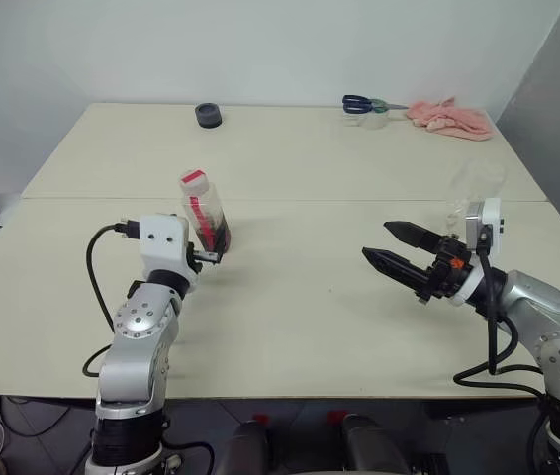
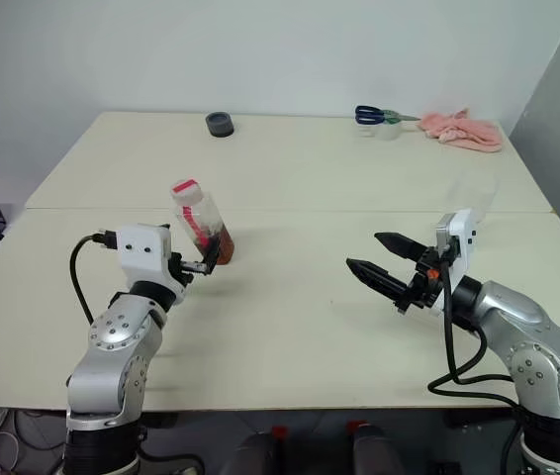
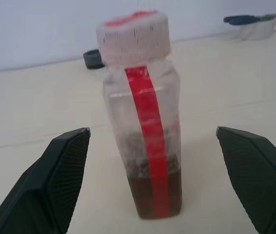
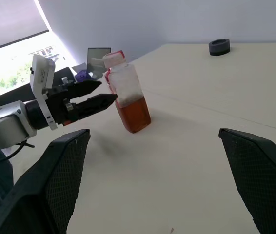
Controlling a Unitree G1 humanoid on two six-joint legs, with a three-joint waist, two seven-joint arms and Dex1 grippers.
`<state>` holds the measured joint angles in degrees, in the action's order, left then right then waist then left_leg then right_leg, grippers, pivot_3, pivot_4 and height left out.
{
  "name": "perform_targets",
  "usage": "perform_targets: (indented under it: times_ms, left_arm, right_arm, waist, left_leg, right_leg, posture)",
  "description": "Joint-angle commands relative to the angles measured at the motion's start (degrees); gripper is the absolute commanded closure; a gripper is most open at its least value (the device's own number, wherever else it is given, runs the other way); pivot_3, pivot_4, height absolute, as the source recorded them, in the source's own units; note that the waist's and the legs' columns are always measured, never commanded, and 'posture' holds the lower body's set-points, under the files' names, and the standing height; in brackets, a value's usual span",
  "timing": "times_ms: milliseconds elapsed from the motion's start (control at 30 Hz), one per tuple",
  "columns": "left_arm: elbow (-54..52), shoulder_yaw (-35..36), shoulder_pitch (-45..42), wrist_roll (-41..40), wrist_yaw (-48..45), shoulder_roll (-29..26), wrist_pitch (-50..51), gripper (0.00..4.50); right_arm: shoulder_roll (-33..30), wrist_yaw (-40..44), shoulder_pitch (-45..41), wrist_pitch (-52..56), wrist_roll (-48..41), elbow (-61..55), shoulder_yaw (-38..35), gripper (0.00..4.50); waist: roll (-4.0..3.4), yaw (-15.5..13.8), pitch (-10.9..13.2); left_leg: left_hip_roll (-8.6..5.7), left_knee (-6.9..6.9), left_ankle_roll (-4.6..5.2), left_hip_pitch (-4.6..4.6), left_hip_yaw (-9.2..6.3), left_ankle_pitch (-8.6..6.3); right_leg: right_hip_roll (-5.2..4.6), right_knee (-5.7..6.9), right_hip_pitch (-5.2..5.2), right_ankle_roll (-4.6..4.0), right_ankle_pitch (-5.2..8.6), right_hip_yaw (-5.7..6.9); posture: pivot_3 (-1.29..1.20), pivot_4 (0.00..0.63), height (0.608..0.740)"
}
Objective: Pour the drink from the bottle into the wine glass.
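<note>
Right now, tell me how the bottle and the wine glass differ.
The bottle stands near the left gripper, while the wine glass stands behind the right gripper. The bottle holds amber drink and has a cap; the wine glass looks empty and open-topped. Both are clear and rest on the table.

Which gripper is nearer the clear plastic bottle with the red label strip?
Left. The left gripper is open right at the bottle; the right gripper, open, hangs well off to its side.

Both arms reach forward, left gripper [image 1: 211, 255] and right gripper [image 1: 379, 244] spread wide.
</note>
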<state>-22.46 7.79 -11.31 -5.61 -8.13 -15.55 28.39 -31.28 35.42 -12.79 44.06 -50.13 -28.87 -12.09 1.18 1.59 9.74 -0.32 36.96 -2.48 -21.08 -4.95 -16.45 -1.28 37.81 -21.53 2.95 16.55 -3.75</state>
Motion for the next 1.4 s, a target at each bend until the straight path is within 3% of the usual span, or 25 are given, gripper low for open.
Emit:
perform_targets:
  times_ms: [33,1400]
  left_arm:
    - [-0.34,0.86,-2.2,-0.03,0.26,-0.52,-0.61,0.05]
    - [30.89,2.09,-15.85,-0.88,-3.68,-1.56,-22.84,0.05]
  right_arm:
    - [-0.07,-0.65,-0.16,-1.43,-0.32,-1.91,-0.43,0.0]
    - [0.3,-7.01,2.17,-3.03,-1.26,-5.99,-0.93,0.0]
  waist:
    - [0.0,0.0,0.0]
    - [0.01,-0.03,0.0]
  left_leg:
    - [0.0,0.0,0.0,0.0,0.0,0.0]
    - [-0.01,0.03,0.0,-0.12,-0.03,0.0]
  right_leg:
    - [0.0,0.0,0.0,0.0,0.0,0.0]
    - [-0.01,0.06,-0.14,-0.01,0.0,0.02]
  posture:
    - [0.0,0.15,0.74]
    - [0.0,0.15,0.74]
